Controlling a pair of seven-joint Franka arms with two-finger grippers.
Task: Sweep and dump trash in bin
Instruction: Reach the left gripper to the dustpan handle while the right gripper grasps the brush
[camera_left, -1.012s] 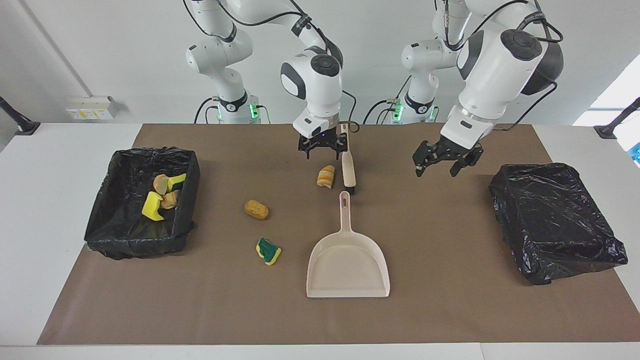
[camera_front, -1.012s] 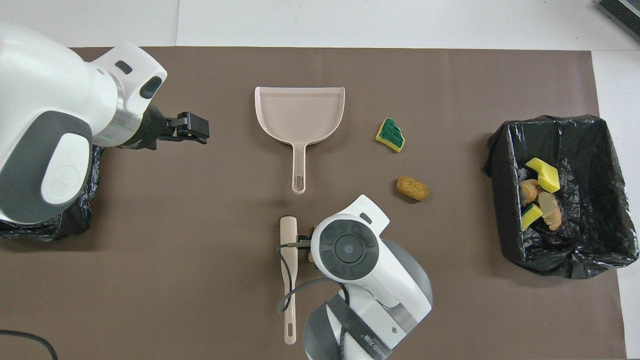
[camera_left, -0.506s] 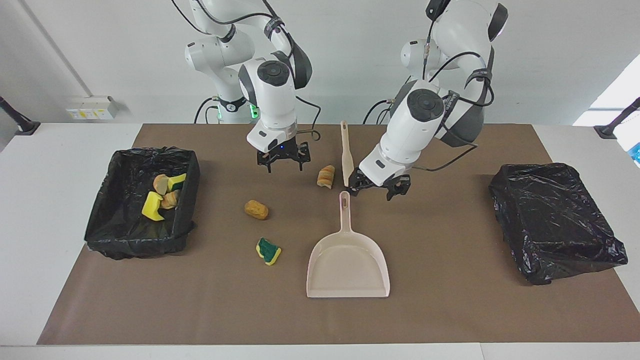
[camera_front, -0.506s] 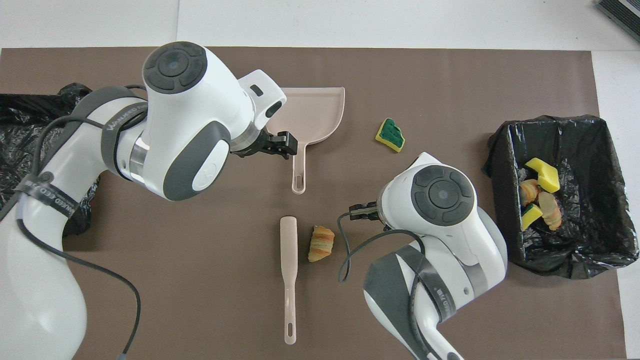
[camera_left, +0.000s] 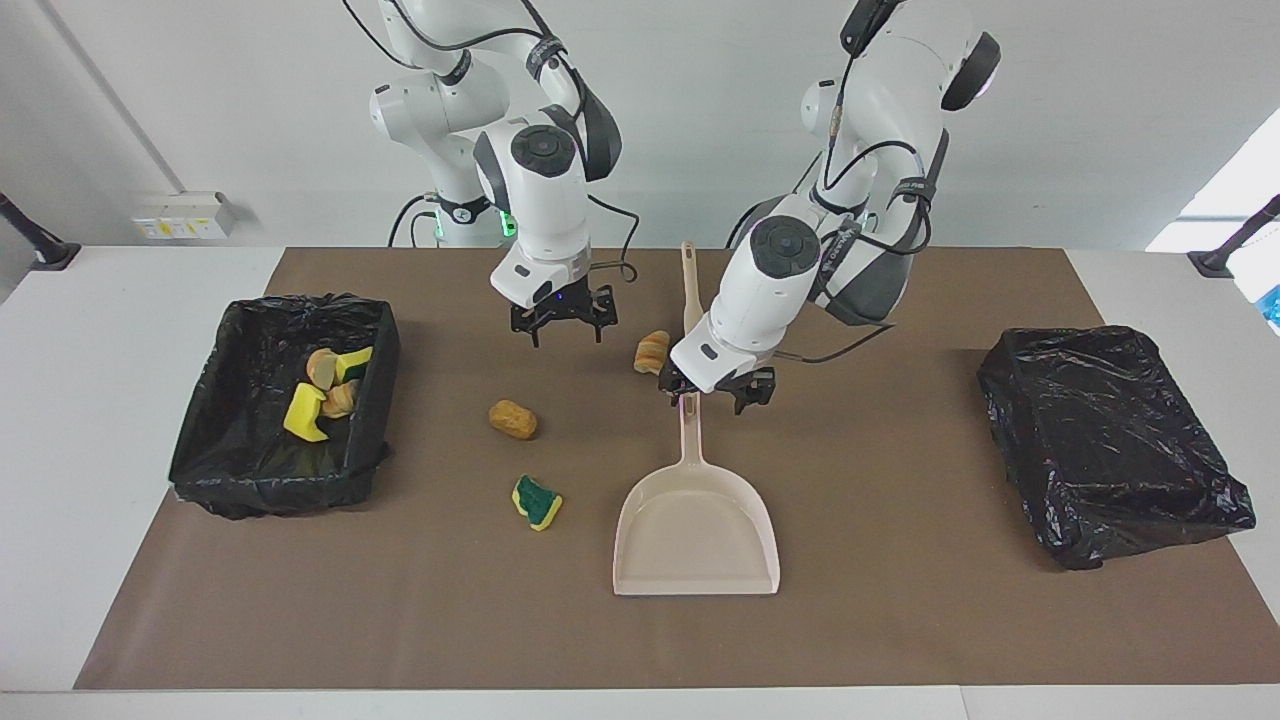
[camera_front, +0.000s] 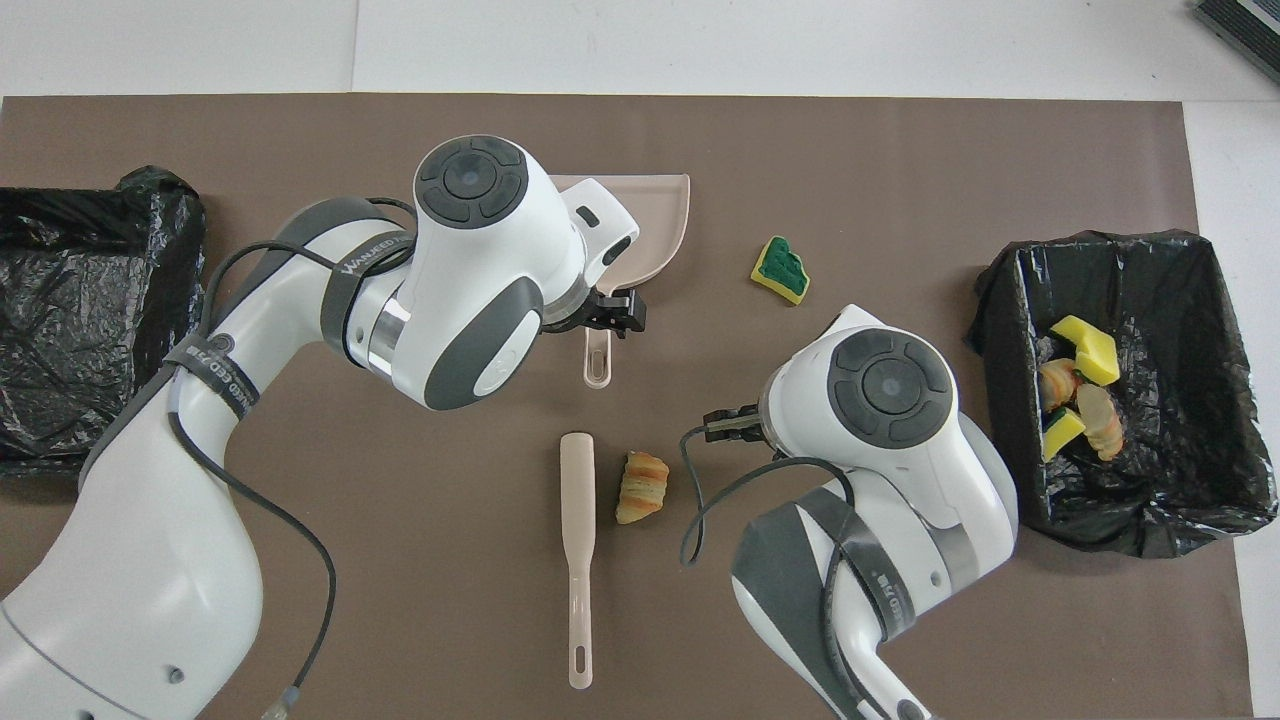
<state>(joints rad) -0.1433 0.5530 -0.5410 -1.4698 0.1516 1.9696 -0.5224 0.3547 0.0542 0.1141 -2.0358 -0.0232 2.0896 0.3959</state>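
Left tool (camera_left: 713, 388) open over dustpan (camera_left: 697, 530) handle; right tool (camera_left: 558, 322) open, above mat (camera_left: 900, 600). Three scraps (camera_left: 513, 419) on mat beside dustpan, four in bin (camera_left: 200, 440).

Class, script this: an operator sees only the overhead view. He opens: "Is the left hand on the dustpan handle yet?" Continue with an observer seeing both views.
Observer: The left hand is open, low over the handle end of the dustpan, not shut on it.
Operator: And the right hand?
Observer: The right hand hangs open and empty above the mat.
Operator: Any trash hidden from me?
Observer: A brown lump lies on the mat, beneath the right arm.
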